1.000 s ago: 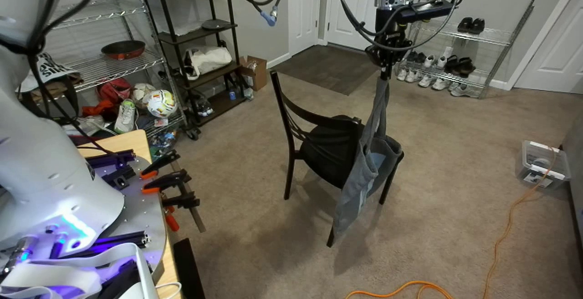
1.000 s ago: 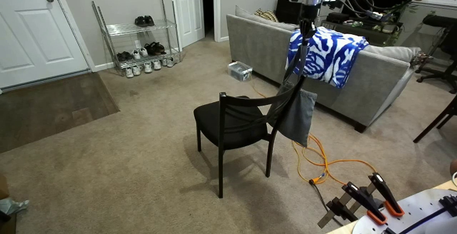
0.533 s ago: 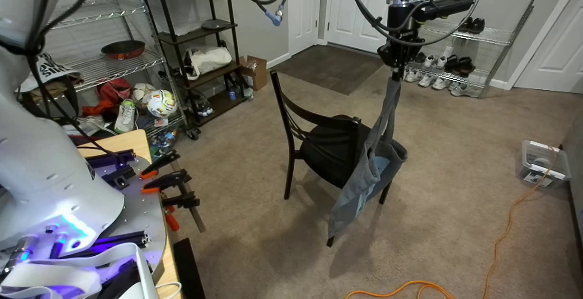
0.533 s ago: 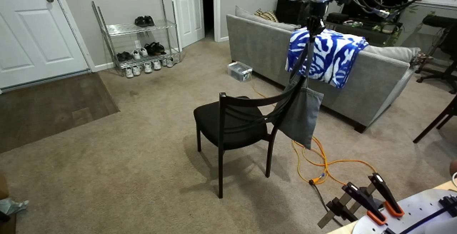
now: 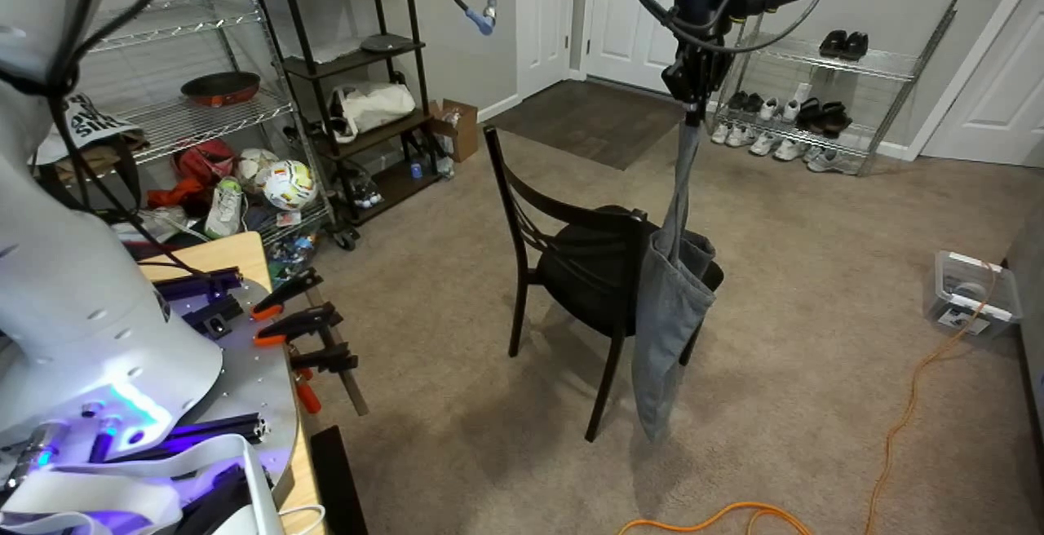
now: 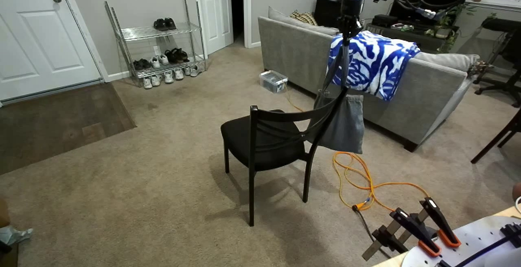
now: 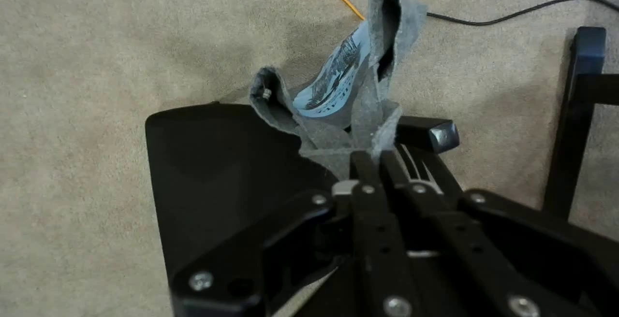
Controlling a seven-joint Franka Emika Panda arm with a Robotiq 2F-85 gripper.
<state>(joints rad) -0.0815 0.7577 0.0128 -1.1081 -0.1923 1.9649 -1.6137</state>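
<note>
Beige carpet (image 5: 424,290) carries a black chair (image 5: 563,282); in an exterior view its near leg (image 5: 603,396), mostly hidden half a second ago, now shows — the gray bag (image 5: 670,307) has swung right of it, hanging below the pincer (image 5: 693,115) clamped on its straps (image 5: 681,184).

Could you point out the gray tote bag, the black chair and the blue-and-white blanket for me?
Gray tote bag (image 5: 670,307): in an exterior view, on its hanging body.
Black chair (image 7: 217,177): in the wrist view, on the seat.
Blue-and-white blanket (image 6: 378,61): in an exterior view, on its draped, patterned middle.
</note>
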